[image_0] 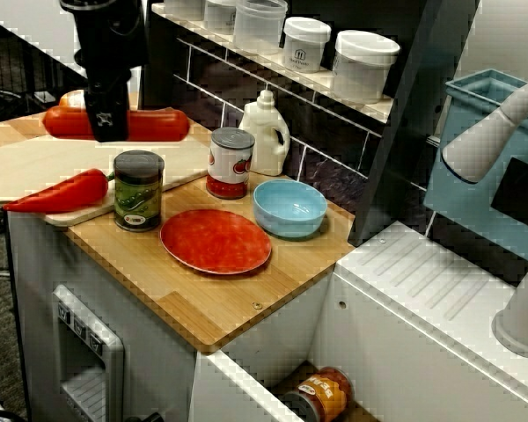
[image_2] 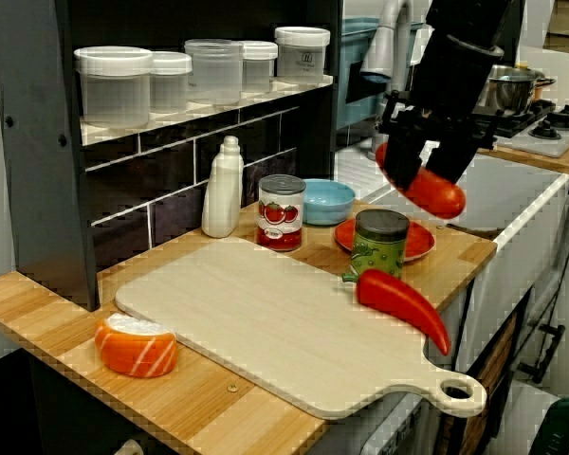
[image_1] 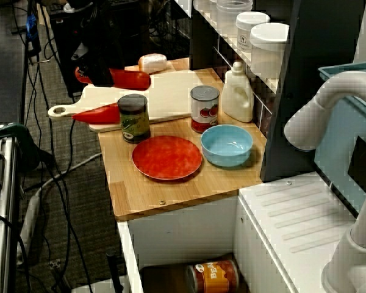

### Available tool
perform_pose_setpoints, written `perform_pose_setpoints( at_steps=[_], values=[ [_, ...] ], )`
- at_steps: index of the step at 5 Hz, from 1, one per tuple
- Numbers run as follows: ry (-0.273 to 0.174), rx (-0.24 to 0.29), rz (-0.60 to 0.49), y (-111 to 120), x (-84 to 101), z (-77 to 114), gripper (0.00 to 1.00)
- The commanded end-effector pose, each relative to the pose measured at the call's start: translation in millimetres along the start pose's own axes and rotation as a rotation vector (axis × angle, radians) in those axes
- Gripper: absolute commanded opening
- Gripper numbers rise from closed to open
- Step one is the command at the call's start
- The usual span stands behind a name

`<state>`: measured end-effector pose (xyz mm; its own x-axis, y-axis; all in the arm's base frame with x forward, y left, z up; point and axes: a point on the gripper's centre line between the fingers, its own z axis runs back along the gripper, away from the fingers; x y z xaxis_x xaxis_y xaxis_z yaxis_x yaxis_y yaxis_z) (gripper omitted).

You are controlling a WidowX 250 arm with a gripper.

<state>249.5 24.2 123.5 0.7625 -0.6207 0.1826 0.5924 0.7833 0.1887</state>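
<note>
Above the pale wooden cutting board (image_0: pixel 53 163) on the desk: black end effector (image_0: pixel 106 123) clamped around the middle of a long red sausage-shaped piece (image_0: pixel 158 124), held level, clear of the board. Glossy red chili pepper (image_0: pixel 62 193) and green-labelled tin (image_0: pixel 138 191) sit nearby.

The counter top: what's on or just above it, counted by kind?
Cans: 2 (green can, tomato can)
Dishes: 2 (plate, bowl)
Foods: 3 (pepper, sushi, sausage in the gripper)
Bottle: 1
Board: 1
Total: 9
</note>
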Motion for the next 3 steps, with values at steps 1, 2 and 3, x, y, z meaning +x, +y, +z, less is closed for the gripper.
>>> perform_pose_setpoints(
  at_steps=[1, 2, 3],
  values=[
    [-0.013, 0.004, -0.018, -5, 30.7, 13.3, 0.0],
    [-0.01, 0.002, -0.019, -5, 44.8, 17.1, 0.0],
    [-0.009, -0.005, -0.001, 2, 58.4, 18.0, 0.0]
  ],
)
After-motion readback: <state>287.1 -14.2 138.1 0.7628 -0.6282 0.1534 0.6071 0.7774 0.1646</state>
